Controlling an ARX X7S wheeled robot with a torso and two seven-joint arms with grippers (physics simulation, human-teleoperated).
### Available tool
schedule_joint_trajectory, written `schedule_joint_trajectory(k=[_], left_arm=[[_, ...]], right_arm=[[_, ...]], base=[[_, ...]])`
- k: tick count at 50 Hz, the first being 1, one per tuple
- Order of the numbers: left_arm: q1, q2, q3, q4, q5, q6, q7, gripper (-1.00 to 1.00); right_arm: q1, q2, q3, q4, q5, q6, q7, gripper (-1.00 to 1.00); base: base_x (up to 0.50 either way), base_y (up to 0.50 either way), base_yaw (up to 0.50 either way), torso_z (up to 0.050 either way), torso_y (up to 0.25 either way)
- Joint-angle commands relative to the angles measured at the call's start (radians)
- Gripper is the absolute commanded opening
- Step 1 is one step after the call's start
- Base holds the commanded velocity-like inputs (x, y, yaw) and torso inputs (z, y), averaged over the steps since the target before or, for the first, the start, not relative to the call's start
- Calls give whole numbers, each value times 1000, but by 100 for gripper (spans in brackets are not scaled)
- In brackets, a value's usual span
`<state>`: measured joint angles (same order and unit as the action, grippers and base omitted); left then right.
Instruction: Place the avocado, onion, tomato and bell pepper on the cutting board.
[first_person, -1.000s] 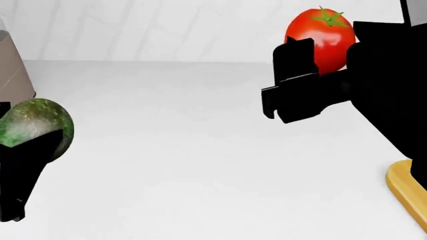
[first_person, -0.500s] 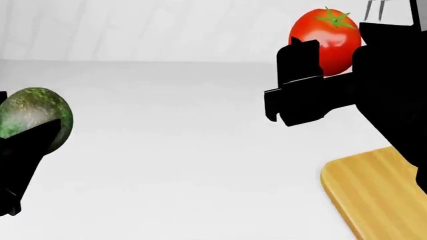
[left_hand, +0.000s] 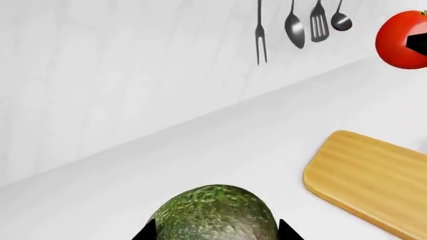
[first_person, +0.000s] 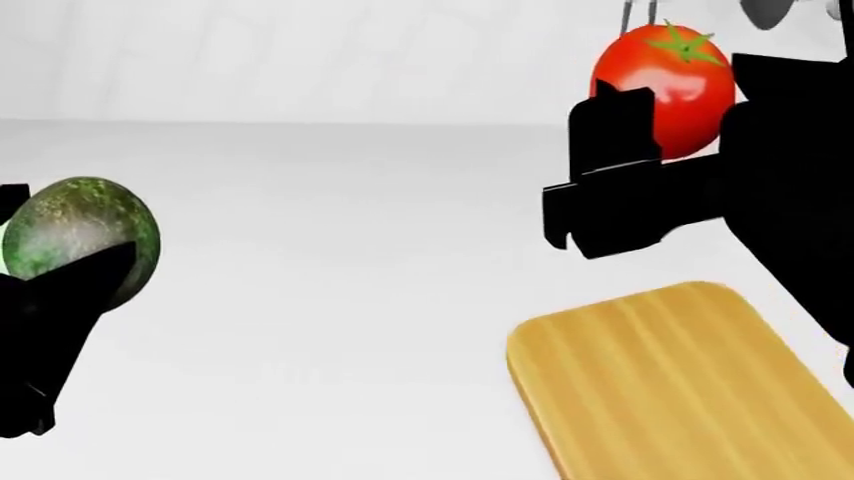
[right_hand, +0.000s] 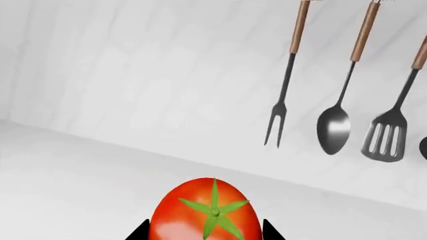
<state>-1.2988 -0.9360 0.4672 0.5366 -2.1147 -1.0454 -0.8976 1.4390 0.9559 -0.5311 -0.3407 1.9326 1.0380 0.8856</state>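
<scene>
I hold the avocado (first_person: 83, 235) in my left gripper (first_person: 67, 285) and the tomato (first_person: 667, 85) in my right gripper (first_person: 674, 125), both raised above the white counter (first_person: 334, 260).

The avocado sits low at the left of my head view, dark green and mottled, with the left jaws closed against its sides; in the left wrist view the black fingertips (left_hand: 143, 232) flank it. The tomato, glossy red with a green calyx, is high at the right, clamped between the right jaws, calyx up. The board (first_person: 667, 385), light tan with lengthwise grain, lies flat on the counter below the right gripper and bare where I can see it, well apart from the avocado. On the wall behind hang a fork (right_hand: 283, 85), spoon (right_hand: 337, 110) and spatula (right_hand: 387, 132).
</scene>
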Motion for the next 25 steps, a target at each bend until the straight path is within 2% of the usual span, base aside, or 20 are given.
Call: schedule_joint_trajectory(k=[1, 25], left_arm=[[-18, 0, 7, -3, -17, 11, -18, -100], [4, -12, -5, 7, 8, 20, 8, -100]], right_arm=[[-8, 15, 13, -13, -14, 1, -10, -100], [31, -10, -9, 7, -12, 18, -5, -100]], base=[[0, -293, 0, 0, 0], [0, -293, 0, 0, 0]])
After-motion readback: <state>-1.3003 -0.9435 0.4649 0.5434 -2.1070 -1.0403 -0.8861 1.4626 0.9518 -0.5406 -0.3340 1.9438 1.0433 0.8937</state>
